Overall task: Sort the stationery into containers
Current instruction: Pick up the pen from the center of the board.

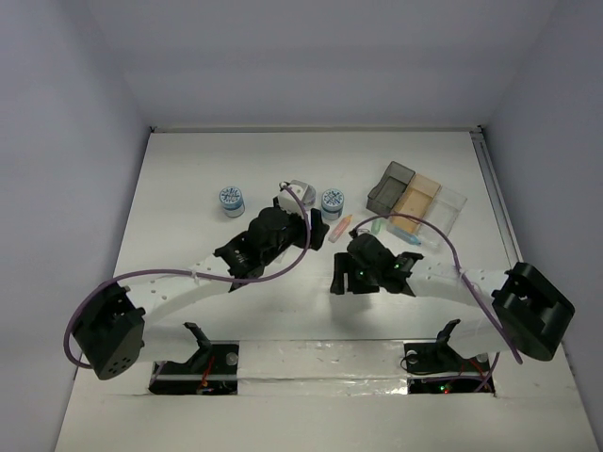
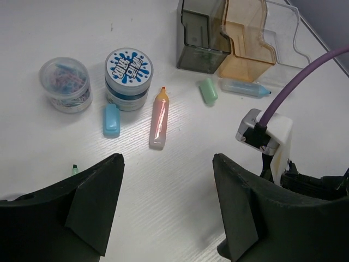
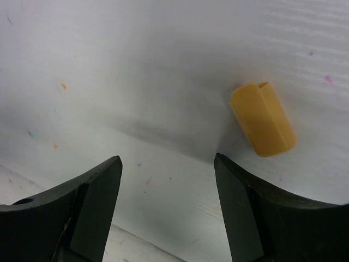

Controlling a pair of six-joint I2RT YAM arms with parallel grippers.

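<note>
A roll with a blue-and-white top (image 2: 128, 76) stands on the table beside a blue capsule (image 2: 111, 120) and a pink-orange piece (image 2: 158, 117). A green capsule (image 2: 208, 90) and a pale blue piece (image 2: 244, 87) lie in front of the dark grey bin (image 2: 202, 38), the tan bin (image 2: 248, 41) and the clear bin (image 2: 286, 38). A second roll (image 1: 231, 200) stands further left. My left gripper (image 2: 168, 164) is open and empty, short of the pieces. My right gripper (image 3: 168, 169) is open and empty above the table, with an orange capsule (image 3: 263, 118) just past its right finger.
A clear round jar of coloured clips (image 2: 65, 84) stands left of the roll. A tiny green bit (image 2: 74, 169) lies by my left finger. The right arm's wrist and purple cable (image 2: 267, 131) are close on the right of my left gripper. The bins (image 1: 416, 200) sit at the back right.
</note>
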